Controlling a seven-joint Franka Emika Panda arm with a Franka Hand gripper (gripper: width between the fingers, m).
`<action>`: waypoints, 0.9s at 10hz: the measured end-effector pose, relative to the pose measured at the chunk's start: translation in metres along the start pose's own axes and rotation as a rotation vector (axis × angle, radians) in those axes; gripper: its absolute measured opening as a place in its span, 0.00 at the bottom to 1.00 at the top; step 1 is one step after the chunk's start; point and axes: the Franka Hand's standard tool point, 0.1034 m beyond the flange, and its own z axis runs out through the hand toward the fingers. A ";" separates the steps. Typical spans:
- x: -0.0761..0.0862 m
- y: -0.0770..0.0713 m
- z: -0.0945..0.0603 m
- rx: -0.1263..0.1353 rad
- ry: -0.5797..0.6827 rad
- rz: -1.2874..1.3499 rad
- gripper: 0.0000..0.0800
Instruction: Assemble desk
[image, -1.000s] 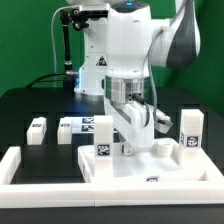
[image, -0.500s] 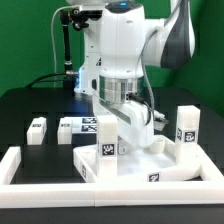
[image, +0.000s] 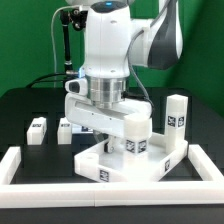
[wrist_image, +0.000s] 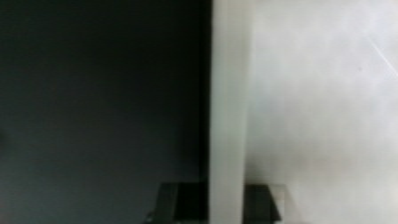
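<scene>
The tabletop (image: 150, 168) has swivelled on the worktop (image: 30, 105) since a moment ago, one corner now pointing forward; the fingers (wrist_image: 180, 199) seem to pinch its rim, probably repositioning it

A plain green wall (image: 25, 40) stands behind a matte black table surface (image: 20, 108). A black upright stand (image: 66, 40) with cables rises at the exterior view's left. A long low white border wall (image: 20, 163) edges the table's front.
</scene>
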 end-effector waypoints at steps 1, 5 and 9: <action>0.002 0.001 0.000 -0.004 0.002 -0.117 0.07; 0.019 -0.018 -0.003 -0.023 0.040 -0.435 0.07; 0.030 -0.015 -0.006 -0.036 0.034 -0.717 0.07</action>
